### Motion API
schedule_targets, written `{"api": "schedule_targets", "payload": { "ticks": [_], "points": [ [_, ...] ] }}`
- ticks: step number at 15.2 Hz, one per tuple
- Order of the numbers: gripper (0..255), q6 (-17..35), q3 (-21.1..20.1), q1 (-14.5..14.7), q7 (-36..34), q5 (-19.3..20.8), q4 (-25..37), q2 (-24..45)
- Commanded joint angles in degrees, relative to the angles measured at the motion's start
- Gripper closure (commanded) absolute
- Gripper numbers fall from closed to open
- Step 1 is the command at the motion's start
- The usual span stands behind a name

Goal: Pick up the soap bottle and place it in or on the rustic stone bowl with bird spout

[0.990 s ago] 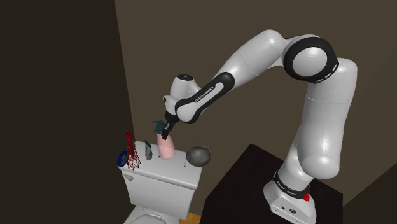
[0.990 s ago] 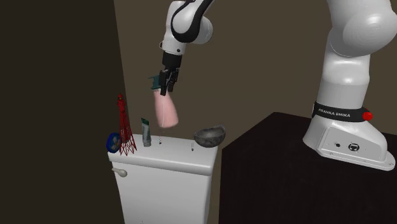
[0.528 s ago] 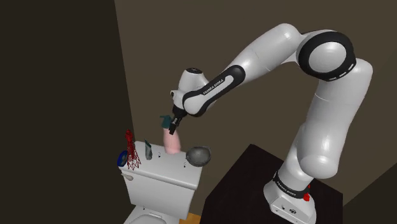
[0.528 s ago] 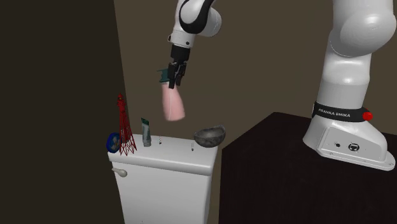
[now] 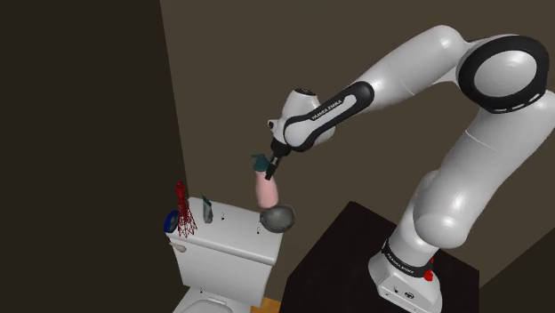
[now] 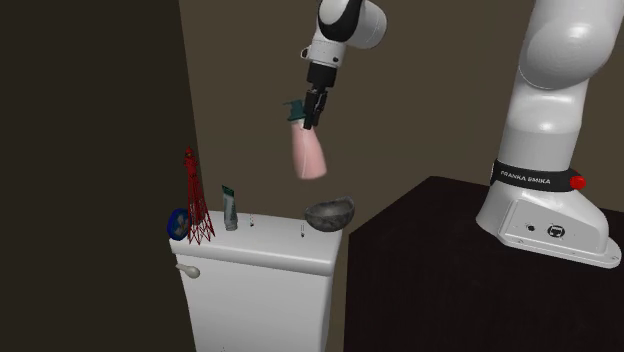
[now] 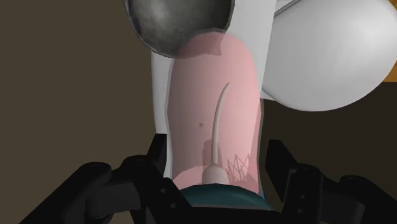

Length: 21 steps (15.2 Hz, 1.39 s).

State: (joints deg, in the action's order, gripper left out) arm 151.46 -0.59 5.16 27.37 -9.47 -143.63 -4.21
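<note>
The translucent pink soap bottle (image 6: pixel 310 157) with a teal pump top hangs in the air, neck up, clear of every surface. The all-black two-finger gripper (image 6: pixel 310 112) is clamped on it at the pump end.

In the second exterior view there is open space between the bottle's base and the dark grey, rough stone bowl (image 6: pixel 330 212), which lies below and slightly right. In the shoulder view the bottle (image 5: pixel 266 189) overlaps the bowl's (image 5: pixel 278 218) rim, so that gap is hidden under the gripper (image 5: pixel 272 168).

The wrist view adds the pale dip tube inside the bottle (image 7: pixel 213 121). It also shows the black fingers (image 7: pixel 158 153) pressed to either side of the gripper's (image 7: pixel 217 156) load, with the bowl (image 7: pixel 178 22) beyond the bottle's base.

The bowl sits at the right end of a white toilet tank (image 6: pixel 260 280). At the tank's left end stand a red wire tower model (image 6: pixel 195 200), a blue round object (image 6: pixel 177 224) and a small grey-green tube (image 6: pixel 230 208). The dark stand (image 6: pixel 450 270) is on the right.
</note>
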Motion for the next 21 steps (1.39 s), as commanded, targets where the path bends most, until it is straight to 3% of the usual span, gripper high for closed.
{"api": "schedule_targets", "payload": {
  "ticks": [1,6,14,21],
  "points": [
    [255,-0.55,1.5,-1.09,3.26,-0.74,-2.48,-2.81],
    [255,-3.23,5.71,-4.04,10.06,-0.64,-7.28,-9.61],
    [255,4.02,6.42,-2.66,13.15,-4.08,-8.97,-3.91],
    [255,10.14,6.84,-1.12,17.81,-9.62,-9.48,1.94]
  ]
}}
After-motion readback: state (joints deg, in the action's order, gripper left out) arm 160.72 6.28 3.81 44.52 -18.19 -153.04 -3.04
